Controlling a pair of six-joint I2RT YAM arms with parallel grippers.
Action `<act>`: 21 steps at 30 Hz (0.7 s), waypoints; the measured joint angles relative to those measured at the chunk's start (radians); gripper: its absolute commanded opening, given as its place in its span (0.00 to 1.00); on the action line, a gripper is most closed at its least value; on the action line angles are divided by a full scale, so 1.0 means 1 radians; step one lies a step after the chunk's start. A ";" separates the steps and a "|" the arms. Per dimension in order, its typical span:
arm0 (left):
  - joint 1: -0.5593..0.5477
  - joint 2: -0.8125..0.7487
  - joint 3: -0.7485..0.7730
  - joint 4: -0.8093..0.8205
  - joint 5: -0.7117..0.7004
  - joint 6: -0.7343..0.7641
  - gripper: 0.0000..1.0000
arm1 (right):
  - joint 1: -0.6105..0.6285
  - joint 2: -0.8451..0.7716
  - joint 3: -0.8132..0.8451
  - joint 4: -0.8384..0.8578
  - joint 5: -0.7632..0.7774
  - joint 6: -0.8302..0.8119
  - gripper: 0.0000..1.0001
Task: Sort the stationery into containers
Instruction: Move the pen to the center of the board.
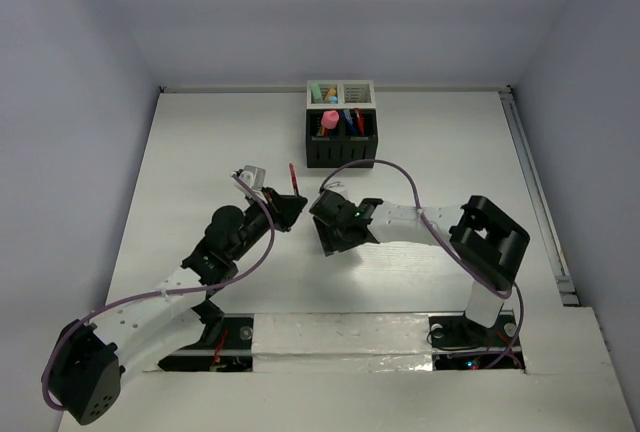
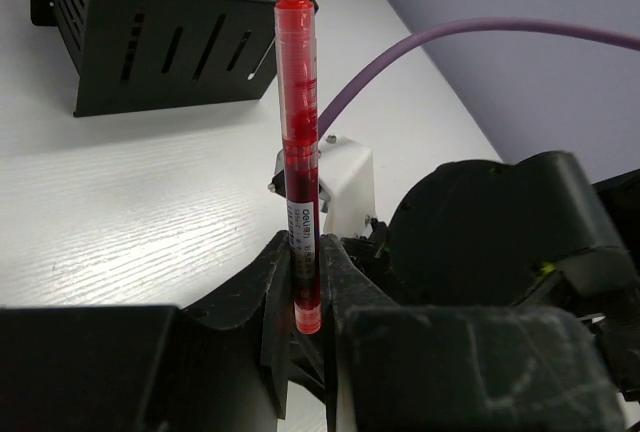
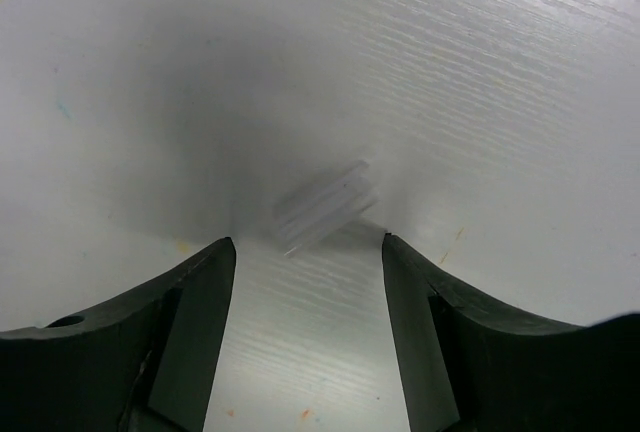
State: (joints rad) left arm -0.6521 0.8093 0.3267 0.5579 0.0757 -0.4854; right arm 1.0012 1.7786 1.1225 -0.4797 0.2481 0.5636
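Open table (image 1: 200,142) either side of the boxes (image 1: 341,124); left gripper (image 1: 288,204) and right gripper (image 1: 330,230) crowd the middle, close together

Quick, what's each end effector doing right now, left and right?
Left end effector: closed, holding the red pen.
Right end effector: open, holding nothing; a small blurred white bit lies just ahead of it.

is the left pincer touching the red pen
Touching. The left wrist view shows the left pincer shut on the red pen, pressing both its sides near one end.
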 measured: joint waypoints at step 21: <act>0.000 0.029 0.000 -0.002 0.010 0.005 0.00 | -0.081 -0.087 -0.126 -0.037 0.185 0.056 0.51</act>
State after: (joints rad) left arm -0.6521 0.8383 0.3267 0.5560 0.0860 -0.4801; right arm 0.9199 1.6920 0.9966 -0.5171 0.4335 0.6201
